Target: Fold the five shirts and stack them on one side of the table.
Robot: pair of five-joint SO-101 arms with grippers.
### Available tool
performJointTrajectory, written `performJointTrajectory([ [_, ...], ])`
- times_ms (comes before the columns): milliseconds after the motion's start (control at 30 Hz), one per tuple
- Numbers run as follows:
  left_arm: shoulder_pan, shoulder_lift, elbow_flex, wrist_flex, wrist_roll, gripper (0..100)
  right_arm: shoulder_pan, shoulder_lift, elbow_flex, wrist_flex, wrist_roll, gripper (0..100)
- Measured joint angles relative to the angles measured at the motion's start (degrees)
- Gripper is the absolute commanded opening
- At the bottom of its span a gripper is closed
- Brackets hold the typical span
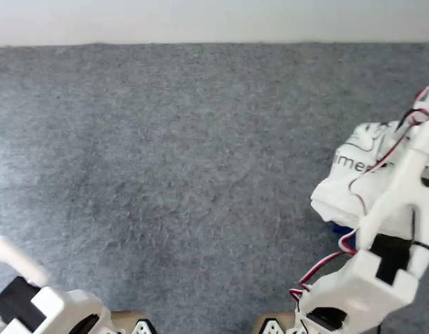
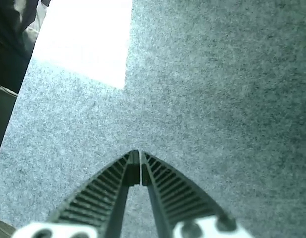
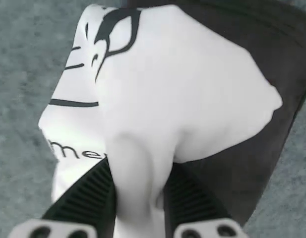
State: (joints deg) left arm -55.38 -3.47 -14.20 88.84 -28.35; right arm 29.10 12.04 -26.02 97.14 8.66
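Right arm (image 1: 388, 229), at 4 o'clock in high view, was white plastic w/ blocky segments & black motor bodies set in the joints. Red, white & black cables (image 1: 348, 242) looped along it. Left arm (image 1: 51, 306), at 7 o'clock, had the same white shells w/ a black block. Left gripper (image 2: 140, 159) had dark, ribbed, tapered fingers (image 2: 167, 191) on white mounts w/ round screw holes (image 2: 190, 229). Right gripper (image 3: 138, 173) looked alike.

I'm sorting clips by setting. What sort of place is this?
Probably a lab bench for robot cloth handling: a grey felt-covered table, white robot arms at its near edge, and the right gripper pinching a white shirt lying over dark cloth.
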Motion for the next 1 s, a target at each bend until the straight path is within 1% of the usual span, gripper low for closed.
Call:
performJointTrajectory([
  [33, 0.3, 0.0, 0.0, 0.0, 0.0, 2, 1.1, 1.2, 0.0, -1.2, 1.6, 2.5],
  [100, 0.4, 0.0, 0.0, 0.0, 0.0, 2, 3.3, 3.1, 0.0, -3.2, 4.8, 9.6],
  [233, 0.4, 0.0, 0.0, 0.0, 0.0, 2, 6.1, 3.5, -0.2, -4.2, 9.8, 35.3],
  [300, 0.4, 0.0, 0.0, 0.0, 0.0, 2, 6.9, 3.3, -1.6, -4.2, 10.4, 44.8],
  [367, 0.4, 0.0, 0.0, 0.0, 0.0, 2, 7.3, 1.5, -3.4, -3.6, 10.7, 47.2],
  [467, 0.4, 0.0, 0.0, 0.0, 0.0, 2, 7.2, -1.9, -5.3, -2.2, 10.7, 43.5],
  [567, 0.4, 0.0, 0.0, 0.0, 0.0, 2, 6.0, -4.0, -5.6, 0.4, 11.0, 33.8],
  [633, 0.4, 0.0, 0.0, 0.0, 0.0, 2, 4.1, -4.6, -5.6, 2.7, 11.1, 22.2],
  [733, 0.4, 0.0, 0.0, 0.0, 0.0, 2, 1.6, -4.6, -5.4, 3.3, 11.2, 0.4],
  [767, 0.4, 0.0, 0.0, 0.0, 0.0, 2, 1.2, -4.6, -4.8, 3.3, 11.2, 0.9],
  [800, 0.4, 0.0, 0.0, 0.0, 0.0, 2, 1.1, -4.6, -4.5, 3.3, 11.2, 4.6],
  [833, 0.4, 0.0, 0.0, 0.0, 0.0, 2, 0.7, -4.6, -3.6, 3.3, 11.2, 5.6],
  [967, 0.4, 0.0, 0.0, 0.0, 0.0, 2, -0.1, -4.6, 2.9, 3.3, 11.1, 0.5],
  [1000, 0.4, 0.0, 0.0, 0.0, 0.0, 2, -0.6, -4.6, 4.5, 3.3, 11.1, 1.1],
])
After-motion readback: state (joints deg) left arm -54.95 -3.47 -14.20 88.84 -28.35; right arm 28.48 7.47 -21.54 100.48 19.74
